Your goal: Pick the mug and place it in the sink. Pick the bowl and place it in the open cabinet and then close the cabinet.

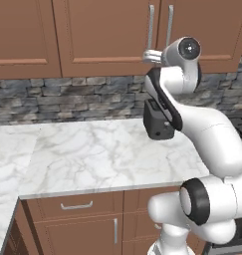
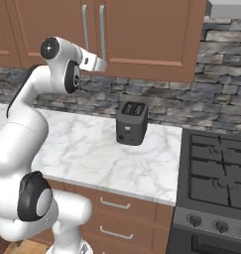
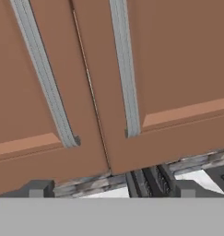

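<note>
The reddish-brown wall cabinet [image 1: 112, 35] [image 2: 142, 34] hangs above the counter with both flat doors shut and flush. Its two silver bar handles [image 3: 125, 69] run side by side along the seam between the doors. My gripper [image 1: 151, 56] [image 2: 99, 63] [image 3: 111, 189] is raised just in front of the lower ends of those handles. It is open, its fingertips [image 3: 37, 189] stand wide apart, and nothing is between them. The mug, the bowl and the sink are out of view.
A dark-grey toaster [image 1: 157, 124] [image 2: 131, 122] stands on the white marble counter [image 1: 92, 154] below the gripper, against the stone backsplash. A black gas stove [image 2: 216, 173] adjoins the counter on the right. Drawers [image 1: 76, 205] sit under the counter.
</note>
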You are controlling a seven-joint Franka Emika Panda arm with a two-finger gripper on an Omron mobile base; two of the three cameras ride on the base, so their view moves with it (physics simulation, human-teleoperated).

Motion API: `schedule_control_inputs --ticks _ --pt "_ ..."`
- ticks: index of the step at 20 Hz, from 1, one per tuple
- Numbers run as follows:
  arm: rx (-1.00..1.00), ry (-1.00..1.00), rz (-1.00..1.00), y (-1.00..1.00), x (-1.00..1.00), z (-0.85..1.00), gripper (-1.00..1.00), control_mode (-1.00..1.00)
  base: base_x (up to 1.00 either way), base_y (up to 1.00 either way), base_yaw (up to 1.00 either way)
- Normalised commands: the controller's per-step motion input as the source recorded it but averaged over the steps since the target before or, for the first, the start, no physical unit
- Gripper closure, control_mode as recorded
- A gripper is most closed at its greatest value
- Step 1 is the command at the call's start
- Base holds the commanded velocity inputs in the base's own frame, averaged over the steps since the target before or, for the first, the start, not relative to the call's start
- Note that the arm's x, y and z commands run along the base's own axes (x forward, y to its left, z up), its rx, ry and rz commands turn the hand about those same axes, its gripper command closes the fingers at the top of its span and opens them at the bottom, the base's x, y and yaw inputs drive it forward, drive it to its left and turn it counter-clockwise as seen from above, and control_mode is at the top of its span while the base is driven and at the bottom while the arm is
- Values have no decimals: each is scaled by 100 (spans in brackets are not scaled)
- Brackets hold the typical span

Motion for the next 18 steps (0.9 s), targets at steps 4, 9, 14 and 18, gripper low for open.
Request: schedule_control_inputs --ticks 4,9,14,18 --pt "-1 4 0 0 60 0 -100 -100 0 0 0" --pt "-3 3 0 0 51 0 -100 -100 0 0 0" --pt "0 0 0 0 56 -14 -100 -100 0 0 0" --pt "0 0 0 0 56 -37 -100 -100 0 0 0"
